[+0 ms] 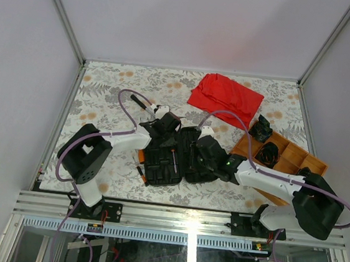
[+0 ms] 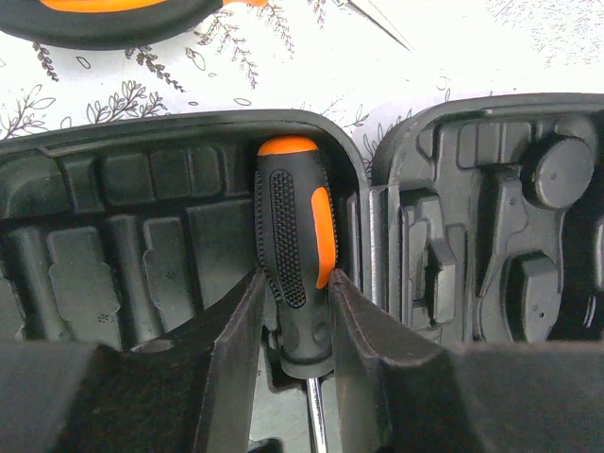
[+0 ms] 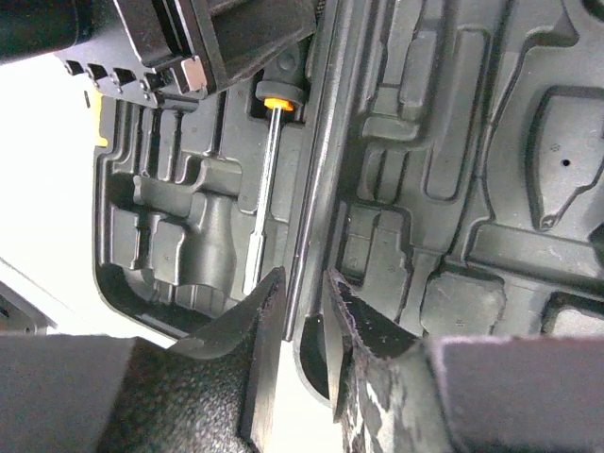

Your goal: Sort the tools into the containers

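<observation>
Gripping the screwdriver (image 2: 293, 203), left pincer (image 2: 297, 278) covers its lower handle

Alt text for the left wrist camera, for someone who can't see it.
The left gripper holds a black-and-orange screwdriver by its handle, lying in a slot of the open black tool case. Another orange-and-black handle lies on the flowered table beyond.

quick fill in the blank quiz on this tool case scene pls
1. The left gripper is closed around a screwdriver whose handle is black and ___.
2. The tool case lies ___, with its moulded slots showing.
3. The cloth on the far side of the case is ___.
Missing words: orange; open; red.
</observation>
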Controlling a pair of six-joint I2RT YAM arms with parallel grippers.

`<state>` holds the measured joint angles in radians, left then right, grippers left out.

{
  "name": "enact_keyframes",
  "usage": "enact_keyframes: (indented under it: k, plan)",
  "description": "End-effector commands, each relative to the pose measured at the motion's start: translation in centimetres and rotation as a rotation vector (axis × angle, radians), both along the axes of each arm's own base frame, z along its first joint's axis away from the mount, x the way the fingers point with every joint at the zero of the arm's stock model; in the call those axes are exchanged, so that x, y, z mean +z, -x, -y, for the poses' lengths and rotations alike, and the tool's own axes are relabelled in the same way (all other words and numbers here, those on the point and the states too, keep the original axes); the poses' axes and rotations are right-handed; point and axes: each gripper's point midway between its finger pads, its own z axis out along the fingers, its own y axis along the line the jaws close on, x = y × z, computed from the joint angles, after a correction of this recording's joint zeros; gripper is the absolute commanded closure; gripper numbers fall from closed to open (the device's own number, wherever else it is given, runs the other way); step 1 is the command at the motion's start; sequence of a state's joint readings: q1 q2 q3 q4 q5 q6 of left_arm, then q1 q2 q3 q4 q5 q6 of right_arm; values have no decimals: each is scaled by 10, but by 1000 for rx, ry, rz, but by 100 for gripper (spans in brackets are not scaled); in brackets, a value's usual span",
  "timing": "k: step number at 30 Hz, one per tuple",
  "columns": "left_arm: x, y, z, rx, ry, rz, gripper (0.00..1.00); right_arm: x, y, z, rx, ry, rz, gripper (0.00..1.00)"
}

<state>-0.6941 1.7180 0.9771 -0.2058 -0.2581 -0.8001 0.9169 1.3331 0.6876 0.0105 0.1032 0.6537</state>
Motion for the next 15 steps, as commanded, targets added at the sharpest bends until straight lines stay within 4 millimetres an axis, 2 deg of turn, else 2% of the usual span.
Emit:
enact_keyframes:
  k: [1,7,15]
  plan:
    - [-17,8,-14,17,-54,-33,70,17,-8,-20,-18,-68,13,71]
    - [-24,10,-15,26,-61,-54,70,11,-10,-31,7,-69,-5,72]
    - [-32,13,-17,38,-72,-77,71,9,2,-52,107,-152,-38,73]
